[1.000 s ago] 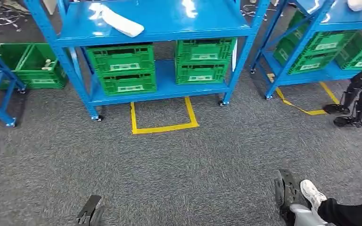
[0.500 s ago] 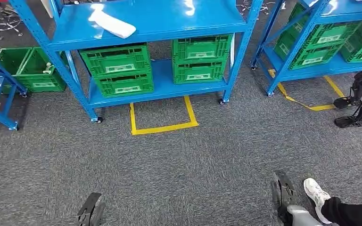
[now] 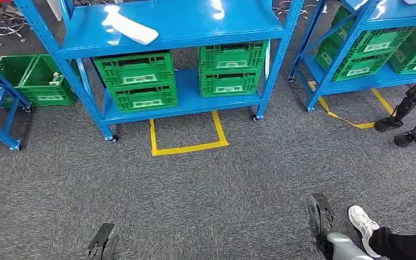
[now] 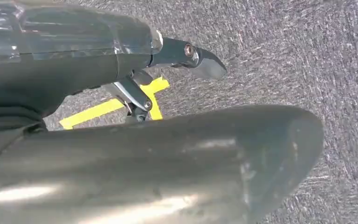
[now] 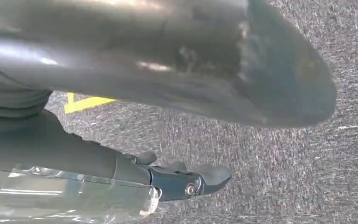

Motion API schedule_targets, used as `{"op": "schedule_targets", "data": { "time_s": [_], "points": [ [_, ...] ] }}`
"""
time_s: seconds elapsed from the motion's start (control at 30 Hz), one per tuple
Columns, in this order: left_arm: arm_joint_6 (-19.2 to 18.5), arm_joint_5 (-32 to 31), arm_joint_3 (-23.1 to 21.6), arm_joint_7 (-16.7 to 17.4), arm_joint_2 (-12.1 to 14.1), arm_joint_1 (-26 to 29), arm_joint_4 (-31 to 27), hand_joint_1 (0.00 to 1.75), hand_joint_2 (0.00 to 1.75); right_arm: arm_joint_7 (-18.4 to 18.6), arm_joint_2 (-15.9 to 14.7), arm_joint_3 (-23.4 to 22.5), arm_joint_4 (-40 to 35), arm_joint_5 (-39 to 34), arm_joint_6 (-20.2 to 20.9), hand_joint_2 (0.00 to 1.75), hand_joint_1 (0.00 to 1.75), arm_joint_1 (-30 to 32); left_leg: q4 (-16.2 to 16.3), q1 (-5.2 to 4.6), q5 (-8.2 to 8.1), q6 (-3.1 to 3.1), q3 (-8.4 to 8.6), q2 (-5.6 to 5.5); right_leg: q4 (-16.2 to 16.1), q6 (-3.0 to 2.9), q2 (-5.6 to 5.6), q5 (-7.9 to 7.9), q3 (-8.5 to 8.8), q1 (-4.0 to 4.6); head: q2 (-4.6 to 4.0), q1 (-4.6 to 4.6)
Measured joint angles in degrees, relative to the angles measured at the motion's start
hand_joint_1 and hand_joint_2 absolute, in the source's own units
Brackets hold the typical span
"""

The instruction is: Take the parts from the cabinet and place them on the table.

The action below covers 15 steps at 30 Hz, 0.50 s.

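Note:
A long white part [image 3: 130, 28] lies on the upper shelf of the blue cabinet [image 3: 195, 21] ahead of me. Under it, green crates [image 3: 137, 70] stand stacked in pairs on the low shelf. My left hand [image 3: 102, 245] hangs low over the grey carpet with nothing in it. In the left wrist view its dark fingers [image 4: 200, 60] stretch out, apart from the thick thumb [image 4: 191, 158]. My right hand [image 3: 319, 216] hangs on the other side, also holding nothing, its fingers [image 5: 191, 179] extended and clear of the thumb [image 5: 214, 56].
A yellow tape square [image 3: 187, 146] marks the carpet before the cabinet. A person's white shoe [image 3: 362, 221] is right beside my right hand. Another robot's dark legs [image 3: 411, 116] stand at the right by a second blue rack [image 3: 325, 65]. An open green crate [image 3: 35, 76] sits at the left.
The whole picture has shifted slightly, so the camera moved. The other robot's legs at the right have stepped. My hands stay hanging with nothing in them.

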Motion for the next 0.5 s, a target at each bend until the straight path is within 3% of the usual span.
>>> {"op": "schedule_targets", "data": {
  "time_s": [0.33,0.37,0.43,0.47,0.5],
  "points": [
    [0.0,0.0,0.0,0.4,0.0,0.0,0.3,0.0,0.0,0.0,0.6,0.0,0.2,-0.2,0.1,0.0,0.0,0.2,0.0,-0.18,-0.03,0.03,0.13,-0.01,0.0,0.01,-0.04,-0.01,0.11,-0.16,0.0,-0.02],
    [0.0,-0.1,0.0,0.4,0.0,0.0,0.4,0.0,0.0,0.0,0.6,0.0,0.2,-0.2,0.1,0.0,0.0,0.2,0.2,-0.37,-0.14,0.17,0.08,-0.06,-0.4,0.2,-0.07,0.23,0.23,-0.34,0.0,-0.02],
    [0.0,-0.2,0.0,0.5,0.0,0.0,0.4,0.0,0.0,0.0,0.7,0.1,0.2,-0.2,0.1,0.0,0.0,0.2,-1.6,-0.44,0.43,1.45,1.01,-0.12,-2.0,1.34,-0.23,0.82,1.2,-0.3,0.0,-0.59],
    [0.0,-0.2,0.0,0.5,0.0,0.0,0.4,0.0,0.0,0.0,0.7,0.1,0.1,-0.2,0.2,0.0,0.0,0.3,-3.2,0.29,1.27,1.63,2.06,-0.11,-2.5,1.29,-0.12,0.7,1.43,-0.33,0.0,-0.68],
    [0.0,-0.2,0.0,0.5,0.0,-0.1,0.4,0.0,0.0,0.0,0.8,0.2,0.1,-0.2,0.2,0.0,0.0,0.3,-4.5,0.3,1.69,1.53,2.94,-0.08,-1.6,1.42,0.48,0.24,1.42,-0.4,0.0,-0.33]
  ]
}}
